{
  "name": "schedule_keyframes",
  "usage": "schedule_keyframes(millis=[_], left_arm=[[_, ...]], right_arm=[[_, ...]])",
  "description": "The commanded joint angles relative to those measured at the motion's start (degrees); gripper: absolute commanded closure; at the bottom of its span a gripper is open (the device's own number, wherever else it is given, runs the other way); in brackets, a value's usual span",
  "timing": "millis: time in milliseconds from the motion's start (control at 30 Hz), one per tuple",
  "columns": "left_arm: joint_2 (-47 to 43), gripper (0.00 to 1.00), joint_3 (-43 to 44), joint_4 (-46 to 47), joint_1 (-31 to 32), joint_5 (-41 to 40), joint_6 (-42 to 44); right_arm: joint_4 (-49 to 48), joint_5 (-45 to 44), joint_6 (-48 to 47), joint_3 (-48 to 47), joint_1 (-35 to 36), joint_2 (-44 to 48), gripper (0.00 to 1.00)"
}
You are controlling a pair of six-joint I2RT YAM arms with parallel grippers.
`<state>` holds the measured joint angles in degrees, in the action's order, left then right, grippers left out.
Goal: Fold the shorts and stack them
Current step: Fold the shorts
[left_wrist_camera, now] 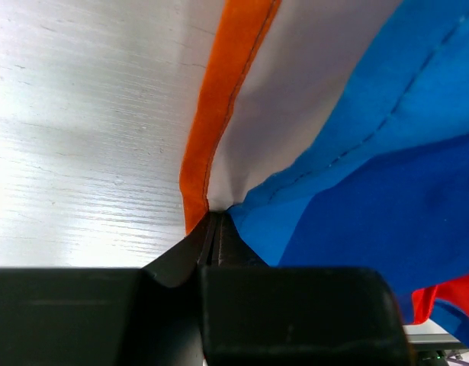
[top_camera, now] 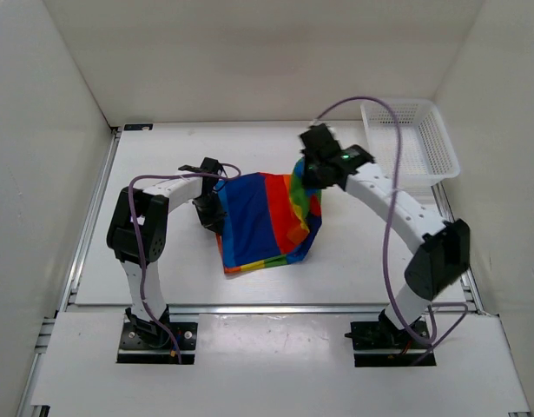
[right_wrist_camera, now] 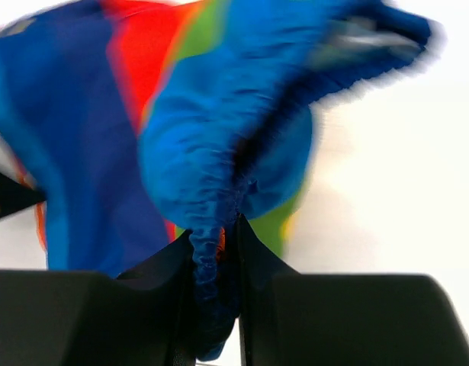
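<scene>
The rainbow-striped shorts (top_camera: 265, 222) lie mostly on the middle of the table, the right side lifted by my right gripper, blue and red panels facing up, the lower edge resting on the table. My left gripper (top_camera: 211, 207) is shut on the shorts' left edge; in the left wrist view its jaws (left_wrist_camera: 213, 229) pinch the orange hem and blue cloth (left_wrist_camera: 356, 168). My right gripper (top_camera: 312, 174) is shut on the right edge; in the right wrist view a gathered blue band (right_wrist_camera: 211, 229) is clamped between the jaws (right_wrist_camera: 217, 252).
A white plastic mesh basket (top_camera: 412, 139) stands at the back right corner. White walls enclose the table on the left, back and right. A purple cable loops over the right arm near the basket.
</scene>
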<state>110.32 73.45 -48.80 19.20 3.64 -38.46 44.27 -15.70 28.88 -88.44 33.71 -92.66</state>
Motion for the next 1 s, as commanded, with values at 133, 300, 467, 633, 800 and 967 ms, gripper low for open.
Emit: schedule_keyframes(millis=[133,300,467,633,800,967], left_arm=[[0.86,0.89,0.47,1.69,0.75,-0.04,-0.04],[-0.28,0.89,-0.06,1.69,0.75,-0.04,-0.04],[-2.48,0.89,-0.06,1.69,0.75,1.81,0.49],[-3.10,0.89,0.99,1.69,0.13,2.95,1.10],[-2.57,0.89,0.99,1.69,0.13,2.95,1.10],[-2.57,0.89,0.99,1.69,0.13,2.95,1.10]], right_arm=[[6.17,-9.86,-1.64,-14.99,17.87,-15.16,1.00],[6.18,-9.87,-1.64,-21.49,22.18,-22.64,1.00],[5.47,-7.94,-1.64,-22.74,23.59,-24.50,1.00],[2.58,-5.30,-2.17,-22.21,24.64,-24.50,1.00],[0.29,-1.44,-2.69,-22.21,25.17,-24.50,1.00],[-3.05,2.34,-3.74,-21.51,25.17,-25.11,0.95]])
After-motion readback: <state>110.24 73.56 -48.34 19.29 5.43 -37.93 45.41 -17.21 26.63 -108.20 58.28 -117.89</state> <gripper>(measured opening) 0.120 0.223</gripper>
